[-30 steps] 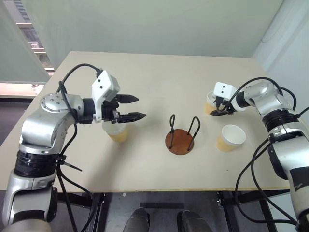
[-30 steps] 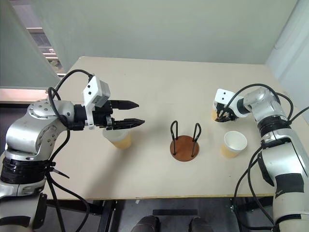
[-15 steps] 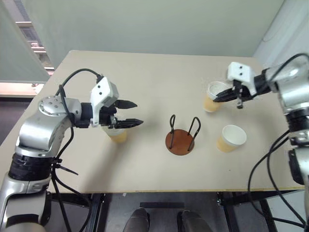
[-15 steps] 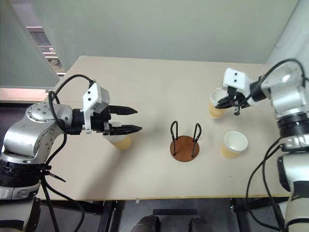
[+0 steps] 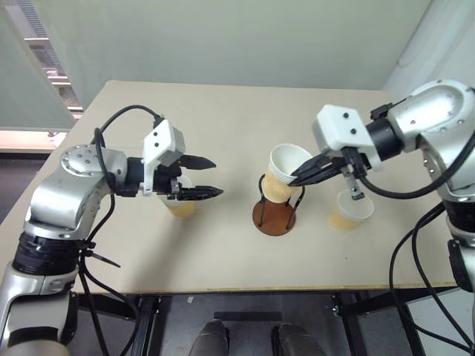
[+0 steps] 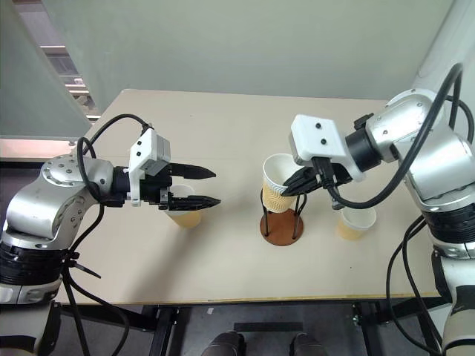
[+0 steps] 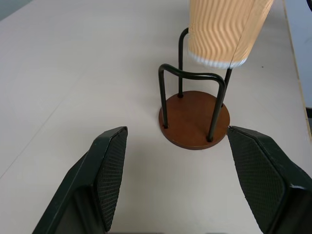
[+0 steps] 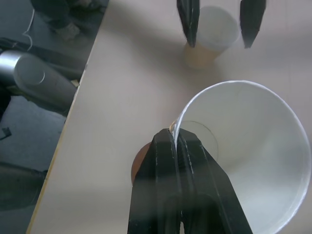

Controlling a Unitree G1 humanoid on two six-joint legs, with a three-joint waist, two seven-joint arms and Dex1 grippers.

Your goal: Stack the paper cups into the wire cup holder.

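Cup held over the holder
A paper cup (image 5: 286, 172) is pinched by its rim in the closed right gripper (image 5: 298, 178), tilted above the wire holder (image 5: 276, 211); the left gripper (image 5: 210, 176) is spread wide and empty above another cup (image 5: 180, 205)

— How did the left arm sit?

— It reached in from the robot's left with the elbow bent, its wrist carrying a white camera block. The left gripper (image 5: 205, 176) pointed roughly level toward the centre, and its two black fingers (image 7: 108, 168) stood well apart with nothing between them.

— And the right?

— The right arm arched over from the robot's right, forearm angled inward and downward. The right gripper (image 5: 298, 176) had its fingers (image 8: 171, 165) pressed together, pinching the rim of a paper cup (image 5: 285, 172), which hung tilted in the air.
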